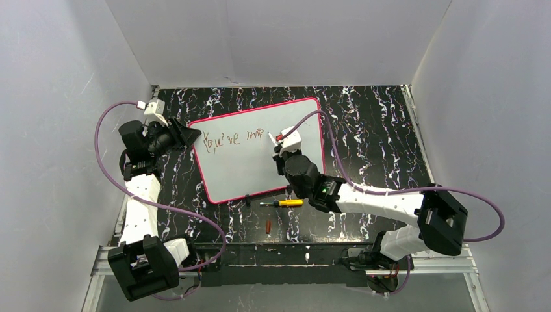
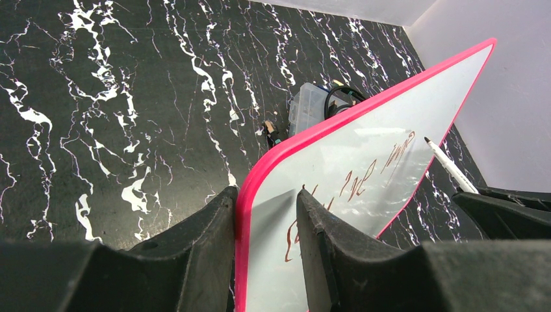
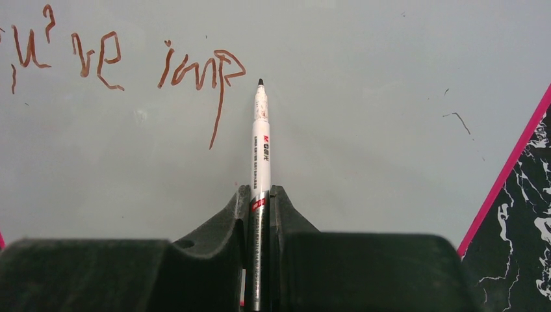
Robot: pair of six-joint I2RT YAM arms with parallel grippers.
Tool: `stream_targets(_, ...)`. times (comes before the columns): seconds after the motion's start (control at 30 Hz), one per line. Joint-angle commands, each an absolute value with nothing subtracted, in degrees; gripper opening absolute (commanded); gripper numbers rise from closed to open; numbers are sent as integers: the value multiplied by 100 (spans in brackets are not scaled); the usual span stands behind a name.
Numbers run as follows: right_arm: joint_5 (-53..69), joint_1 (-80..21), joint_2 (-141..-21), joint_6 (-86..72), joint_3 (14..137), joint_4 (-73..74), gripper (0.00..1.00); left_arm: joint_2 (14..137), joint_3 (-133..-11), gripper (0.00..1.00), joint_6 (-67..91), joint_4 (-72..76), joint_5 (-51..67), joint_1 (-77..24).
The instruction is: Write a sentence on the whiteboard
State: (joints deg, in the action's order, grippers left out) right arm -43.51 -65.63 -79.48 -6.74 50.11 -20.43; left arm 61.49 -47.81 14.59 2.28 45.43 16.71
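The whiteboard [image 1: 253,172] is tilted up over the black marbled table, pink-rimmed. The sentence [image 1: 237,138] reads "You've imp" in reddish-brown. My left gripper [image 1: 190,135] holds the board's left corner. In the left wrist view the left gripper [image 2: 266,195] has one finger against the pink rim and the other on the whiteboard's white face [image 2: 416,110]. My right gripper [image 1: 281,144] is shut on a white marker [image 3: 260,143]. The marker's tip sits just right of the "p" of the sentence [image 3: 195,65], at or just above the whiteboard [image 3: 364,130]. The marker also shows in the left wrist view [image 2: 448,166].
A yellow-handled pen-like tool [image 1: 286,203] and a small reddish cap [image 1: 268,226] lie on the table below the board. A small black clip [image 1: 248,200] sits at the board's lower edge. A clear box with a black cable [image 2: 310,107] shows past the board's edge.
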Motion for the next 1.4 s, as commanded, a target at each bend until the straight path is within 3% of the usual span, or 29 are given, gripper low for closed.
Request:
stream_targets(0.0,-4579,-6533,-8038,-478,5238,-2453,1,5994,-4781,36,1452,264,4759,1637)
stream_targets(0.6,-4213,-6519,-8134,-686,5102,-2054,1,5991,-4790,36,1451,264,4764,1640)
stream_targets(1.37,-4785,-6524,-8090,-439,5238,-2048,1,5990,-4790,36,1459,264,4775,1639)
